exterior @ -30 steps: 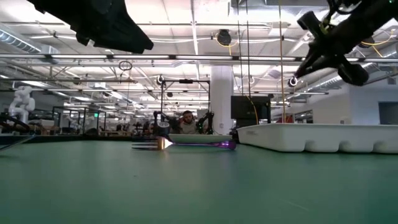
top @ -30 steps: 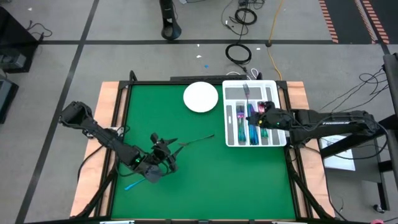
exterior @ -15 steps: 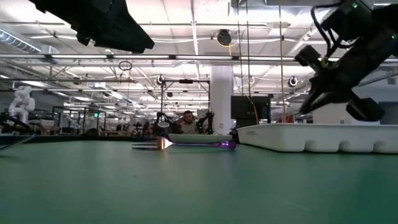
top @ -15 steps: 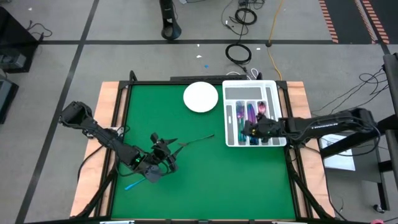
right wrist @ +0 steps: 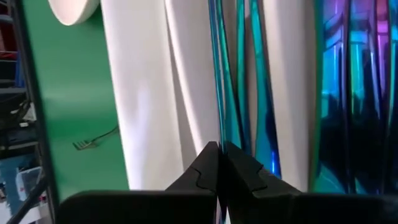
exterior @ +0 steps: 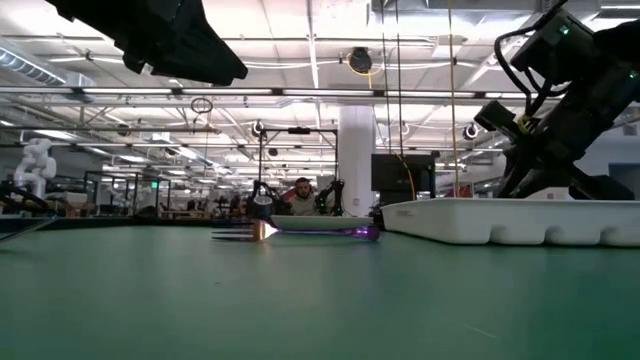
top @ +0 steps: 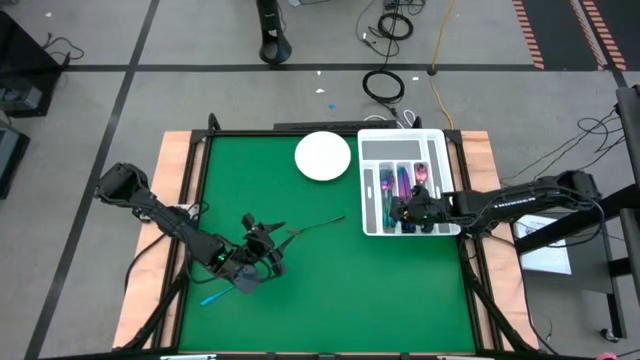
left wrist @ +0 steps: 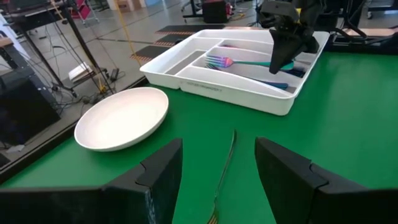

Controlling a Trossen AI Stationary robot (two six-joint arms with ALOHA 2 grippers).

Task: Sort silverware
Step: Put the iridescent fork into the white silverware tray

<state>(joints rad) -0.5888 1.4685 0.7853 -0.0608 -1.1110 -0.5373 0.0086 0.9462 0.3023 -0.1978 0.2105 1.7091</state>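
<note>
At the near left of the green felt tabletop [top: 330, 290] sits the left gripper [top: 262, 262], hovering well above it with its jaws spread wide and nothing between them; in its wrist view the two dark fingers [left wrist: 155, 177] frame open green. Just ahead of it lies a slim iridescent metal fork [top: 318, 225], on the felt, flat, tines toward the left gripper and handle angled toward the far right. Over on the right, the right gripper [top: 401, 210] is down in the white slotted plastic tray [top: 370, 226], at its near end, jaws pressed tight together; the wrist view shows the closed tips [right wrist: 217, 163] right above long teal and blue handles, though whether anything is pinched between them I cannot tell. Inside that tray, the sorted iridescent silverware [top: 412, 180] lies lengthwise in the slots, blue, teal and pink pieces side by side, one fork head visible from the left wrist view. Farther back, beside the tray's left edge, rests the round white plate [top: 322, 156], bare on top.
</note>
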